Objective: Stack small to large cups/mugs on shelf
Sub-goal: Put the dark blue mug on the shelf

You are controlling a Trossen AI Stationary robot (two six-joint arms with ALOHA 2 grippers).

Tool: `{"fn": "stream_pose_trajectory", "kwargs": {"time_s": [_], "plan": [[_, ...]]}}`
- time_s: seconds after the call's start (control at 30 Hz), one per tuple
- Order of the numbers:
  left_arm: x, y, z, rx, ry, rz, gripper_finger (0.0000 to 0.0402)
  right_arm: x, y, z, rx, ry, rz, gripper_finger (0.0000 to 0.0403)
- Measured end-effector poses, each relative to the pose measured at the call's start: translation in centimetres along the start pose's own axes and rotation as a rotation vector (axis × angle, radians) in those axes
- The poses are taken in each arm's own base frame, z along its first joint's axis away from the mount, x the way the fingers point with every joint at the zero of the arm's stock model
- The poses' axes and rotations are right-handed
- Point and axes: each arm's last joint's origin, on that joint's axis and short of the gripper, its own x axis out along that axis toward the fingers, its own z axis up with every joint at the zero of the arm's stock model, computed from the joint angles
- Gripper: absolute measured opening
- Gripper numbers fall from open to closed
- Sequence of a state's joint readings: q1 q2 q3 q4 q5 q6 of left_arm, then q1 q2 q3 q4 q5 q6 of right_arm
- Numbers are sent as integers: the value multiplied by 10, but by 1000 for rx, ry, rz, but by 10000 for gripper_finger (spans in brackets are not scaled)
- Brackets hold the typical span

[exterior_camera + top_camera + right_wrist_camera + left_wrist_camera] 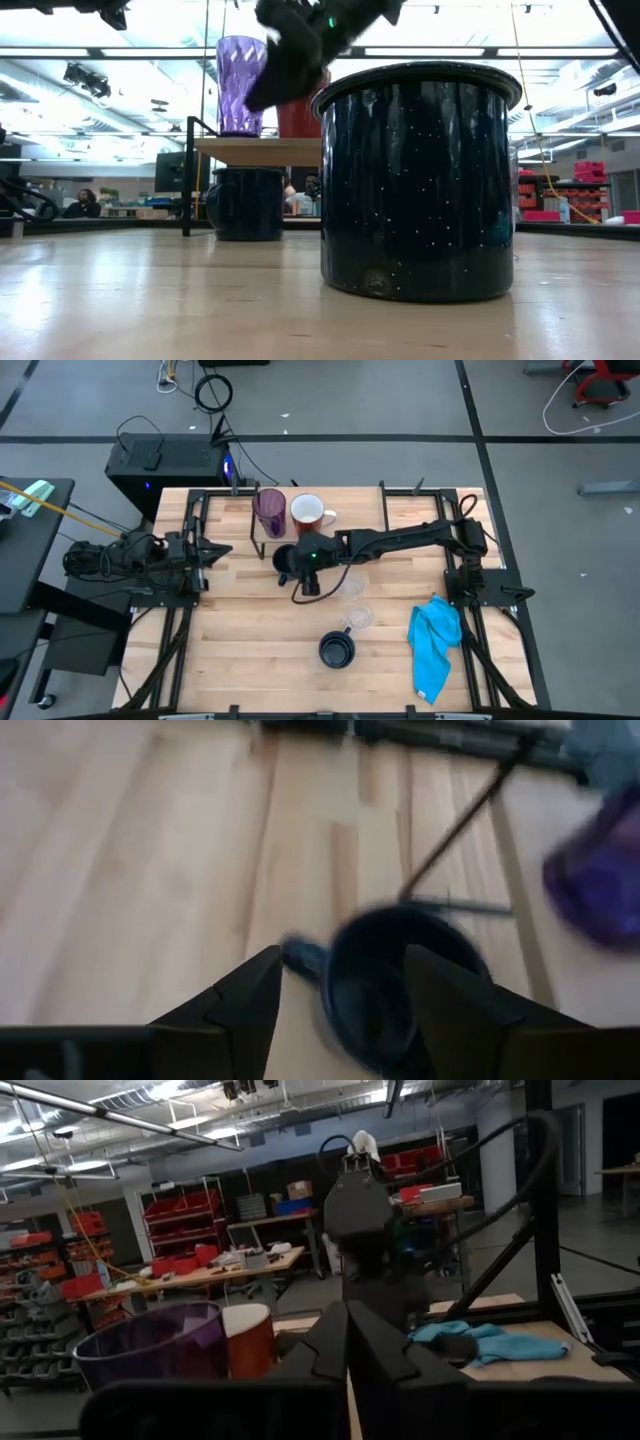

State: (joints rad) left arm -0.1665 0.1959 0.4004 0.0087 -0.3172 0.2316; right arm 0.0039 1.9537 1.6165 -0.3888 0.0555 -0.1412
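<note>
My right jaws stand spread above a dark navy mug (385,982) on the tabletop (240,650) by the shelf (258,150), seemingly not touching it; left jaws pressed together.

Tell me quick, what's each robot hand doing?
Left hand: closed, holding nothing.
Right hand: open above a dark mug, not holding it.

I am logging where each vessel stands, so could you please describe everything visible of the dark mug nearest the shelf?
The dark mug is a navy, white-speckled, enamel-looking vessel with a side handle. It stands upright and looks empty, on the tabletop by the shelf, whose plank shows above it in the low view. The right gripper hovers over it, jaws open, not gripping it.
</note>
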Motion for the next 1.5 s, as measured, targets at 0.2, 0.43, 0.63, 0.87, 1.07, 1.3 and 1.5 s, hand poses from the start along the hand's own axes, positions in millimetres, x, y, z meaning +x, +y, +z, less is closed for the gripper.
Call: {"fn": "stream_pose_trajectory", "kwargs": {"time_s": [0.2,0.43,0.63,0.87,1.07,1.3,1.5], "plan": [[0,0,1,-4,-11,3,16,-2,7,39,-53,-65,12,218],[0,0,0,-2,4,-1,21,59,15,27,-120,131,52,215],[0,0,-2,2,15,-4,9,64,10,23,-124,222,63,215],[0,0,-2,2,16,0,23,47,-1,17,-125,329,67,215],[0,0,-2,2,17,0,14,47,-4,12,-185,370,82,215],[0,0,-2,3,20,-1,15,53,-4,1,-177,403,87,215],[0,0,-2,3,18,-1,22,57,-6,9,-8,319,40,215]]}}
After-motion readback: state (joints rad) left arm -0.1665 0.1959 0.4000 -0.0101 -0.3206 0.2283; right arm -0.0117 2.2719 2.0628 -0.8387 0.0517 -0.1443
